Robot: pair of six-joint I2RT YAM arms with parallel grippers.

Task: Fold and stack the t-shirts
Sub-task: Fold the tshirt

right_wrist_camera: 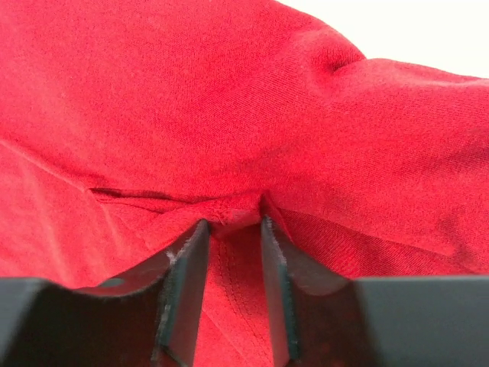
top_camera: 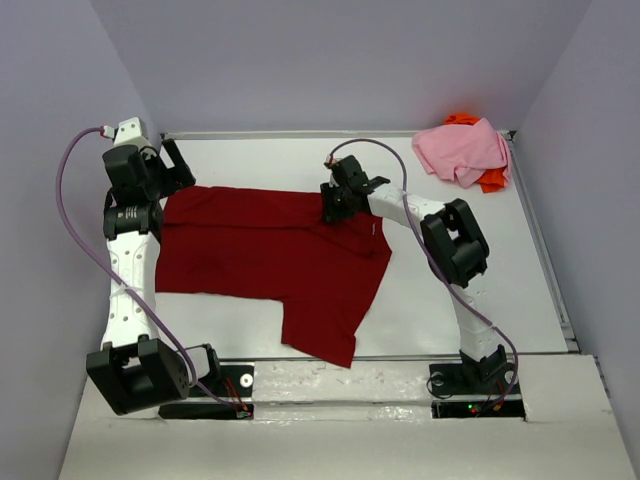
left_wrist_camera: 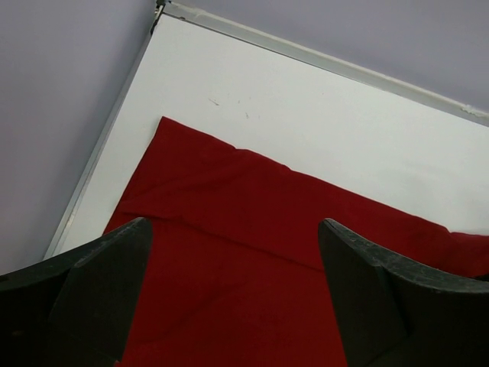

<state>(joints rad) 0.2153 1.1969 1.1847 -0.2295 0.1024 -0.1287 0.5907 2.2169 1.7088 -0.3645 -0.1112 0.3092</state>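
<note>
Dark red t-shirt (top_camera: 270, 255) lies spread on table (top_camera: 450, 300); pink t-shirt (top_camera: 462, 150) and orange t-shirt (top_camera: 492, 180) are heaped at far-right corner. Right gripper (right_wrist_camera: 229, 227) is closing on a thin cloth ridge nr far edge. Left gripper (left_wrist_camera: 235, 225) is spread wide, empty. Risk: shallow bite slips on lift, or catches one layer only, giving a skewed fold.

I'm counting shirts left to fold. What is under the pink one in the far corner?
An orange shirt shows past the pink shirt at its far and right edges. The rest is covered, so anything else beneath cannot be seen.
</note>
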